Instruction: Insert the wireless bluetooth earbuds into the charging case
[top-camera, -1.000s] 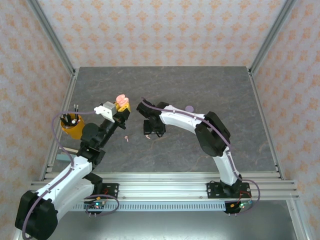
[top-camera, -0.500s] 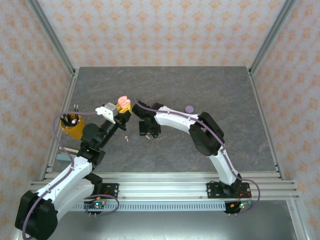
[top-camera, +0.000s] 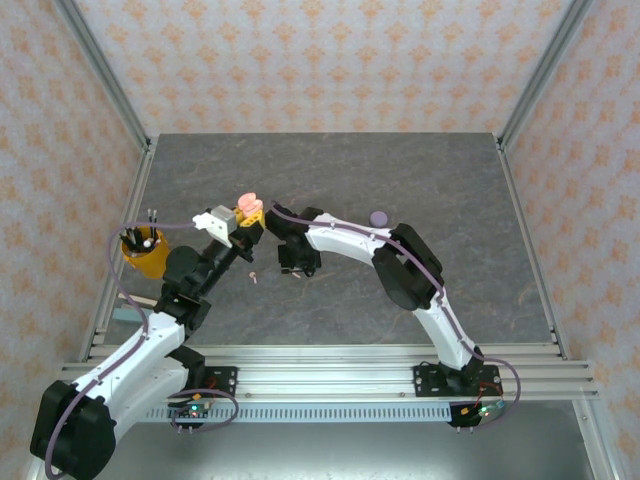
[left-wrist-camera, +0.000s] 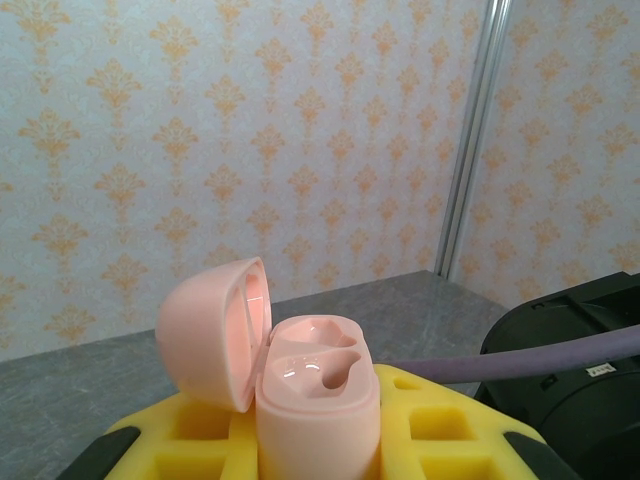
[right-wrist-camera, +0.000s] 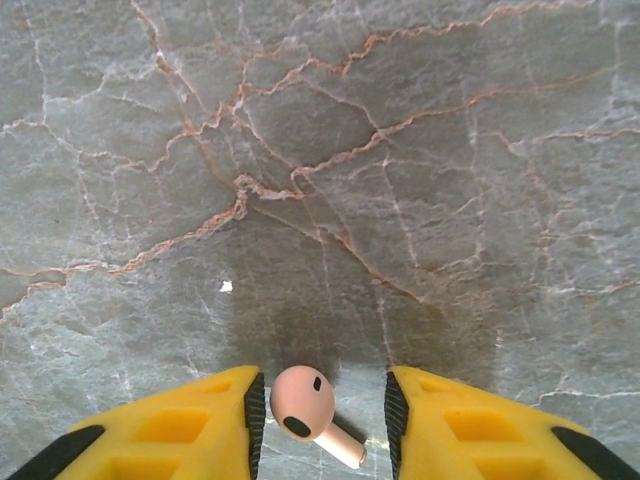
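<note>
My left gripper (left-wrist-camera: 318, 445) is shut on an open pale pink charging case (left-wrist-camera: 318, 395), held upright with its lid (left-wrist-camera: 212, 330) swung back to the left and both sockets bare. From above, that case (top-camera: 247, 205) sits above the table left of centre. My right gripper (right-wrist-camera: 325, 412) is open and down at the table, its yellow fingers either side of a pale pink earbud (right-wrist-camera: 303, 402) lying on its side, close to the left pad. A second tiny earbud (top-camera: 254, 276) lies left of the right gripper (top-camera: 297, 264). The purple earbuds are out of view.
A small round purple case (top-camera: 378, 216) rests on the grey marbled table (top-camera: 440, 180) behind the right arm. An orange cup (top-camera: 142, 252) holding pens stands at the left edge. Metal frame posts and patterned walls enclose the table.
The right arm has swung a little to the left and settled its gripper lower over the earbud. The left gripper with the pink case has edged slightly right.
</note>
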